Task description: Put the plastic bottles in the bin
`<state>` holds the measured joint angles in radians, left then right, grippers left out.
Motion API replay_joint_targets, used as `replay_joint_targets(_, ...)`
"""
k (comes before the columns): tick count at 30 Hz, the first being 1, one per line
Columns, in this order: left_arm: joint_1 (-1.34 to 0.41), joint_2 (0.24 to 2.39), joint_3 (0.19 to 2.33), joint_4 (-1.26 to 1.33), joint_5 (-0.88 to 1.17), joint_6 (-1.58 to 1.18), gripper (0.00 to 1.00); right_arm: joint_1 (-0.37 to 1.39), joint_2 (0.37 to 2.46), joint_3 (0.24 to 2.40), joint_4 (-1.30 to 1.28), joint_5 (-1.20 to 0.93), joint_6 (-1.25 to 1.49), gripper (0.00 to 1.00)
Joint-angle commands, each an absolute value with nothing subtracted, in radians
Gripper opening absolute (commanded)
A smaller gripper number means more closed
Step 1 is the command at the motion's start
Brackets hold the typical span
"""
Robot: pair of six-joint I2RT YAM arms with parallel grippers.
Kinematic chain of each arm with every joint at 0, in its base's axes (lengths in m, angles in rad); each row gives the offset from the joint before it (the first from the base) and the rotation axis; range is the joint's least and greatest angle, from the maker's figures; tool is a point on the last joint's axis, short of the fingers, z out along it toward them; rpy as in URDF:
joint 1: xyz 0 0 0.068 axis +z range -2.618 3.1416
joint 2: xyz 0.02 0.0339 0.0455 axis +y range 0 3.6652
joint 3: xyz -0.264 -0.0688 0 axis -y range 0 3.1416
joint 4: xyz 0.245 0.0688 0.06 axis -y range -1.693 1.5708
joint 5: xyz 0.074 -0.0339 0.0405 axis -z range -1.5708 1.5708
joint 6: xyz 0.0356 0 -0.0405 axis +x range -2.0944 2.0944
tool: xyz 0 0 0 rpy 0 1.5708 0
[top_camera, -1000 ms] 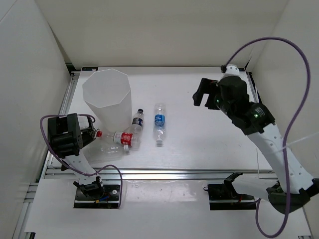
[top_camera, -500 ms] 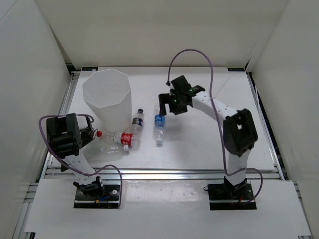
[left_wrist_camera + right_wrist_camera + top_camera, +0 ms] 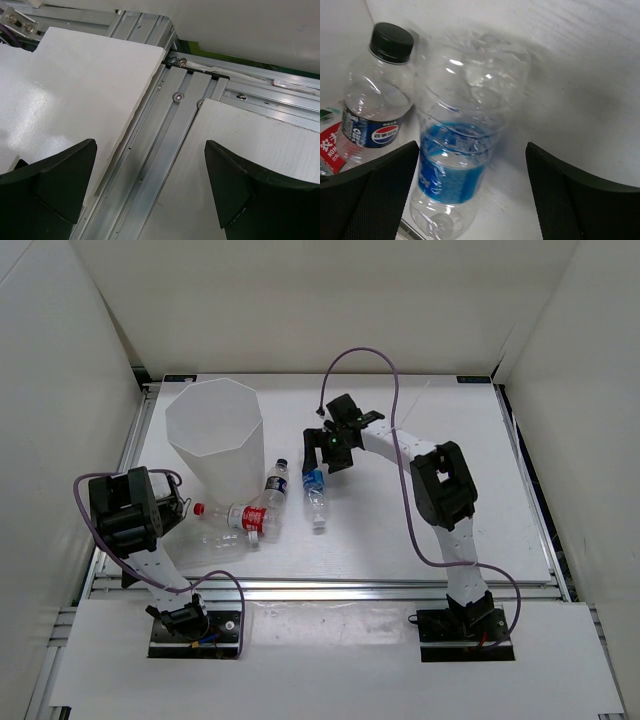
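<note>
1. Top external view: the bin stands upright at the far left of the table. All four plastic bottles lie on the table by its near-right side.
2. The dark-capped bottle lies just beside the bin's wall. The red-capped bottle lies crosswise in front of the bin, with the unlabelled bottle against its near side.
3. The blue-labelled bottle lies a little to the right of the others, its white cap toward the near edge.
4. The right gripper hangs over that bottle's far end. In the right wrist view its fingers stand apart on either side of the bottle, with a gap only at the right side, gripping nothing.
5. The left gripper is spread wide and holds nothing. It hangs above an aluminium rail at the table's edge.
</note>
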<state>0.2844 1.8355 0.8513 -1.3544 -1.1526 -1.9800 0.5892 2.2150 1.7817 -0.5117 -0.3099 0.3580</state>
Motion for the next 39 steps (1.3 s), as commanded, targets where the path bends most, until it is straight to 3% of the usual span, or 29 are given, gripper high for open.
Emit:
replay_joint_targets(1, 0.295, 1.835, 0.87, -1.427, -1.144, -2.089, 1.0, 0.586, 2.207, 1.772, -0.485, -0.342, 0.371, 0.9)
replay_joint_targets(3, 0.295, 1.835, 0.87, -1.427, -1.144, -2.089, 1.0, 0.586, 2.207, 1.761, -0.485, -0.342, 0.371, 0.85)
replay_joint_targets(10, 0.313, 1.835, 0.87, -1.427, -1.135, -2.089, 1.0, 0.565, 2.133, 1.681, -0.494, -0.342, 0.353, 0.36)
replay_joint_targets(13, 0.313, 1.835, 0.87, -1.427, -1.135, -2.089, 1.0, 0.555, 2.006, 1.609, -0.494, -0.351, 0.353, 0.28)
replay_joint_targets(18, 0.313, 1.835, 0.87, -1.427, -1.135, -2.089, 1.0, 0.555, 1.791, 1.615, -0.505, -0.342, 0.342, 0.21)
replay_joint_targets(26, 0.313, 1.835, 0.87, -1.427, -1.126, -2.08, 1.0, 0.587, 1.692, 1.911, -0.54, -0.333, 0.367, 0.15)
replay_joint_targets(34, 0.313, 1.835, 0.87, -1.427, -1.126, -2.089, 1.0, 0.736, 1.966, 2.451, -0.411, -0.321, 0.304, 0.17)
replay_joint_targets(39, 0.313, 1.835, 0.87, -1.427, -1.126, -2.089, 1.0, 0.814, 2.057, 2.415, -0.143, -0.275, 0.27, 0.22)
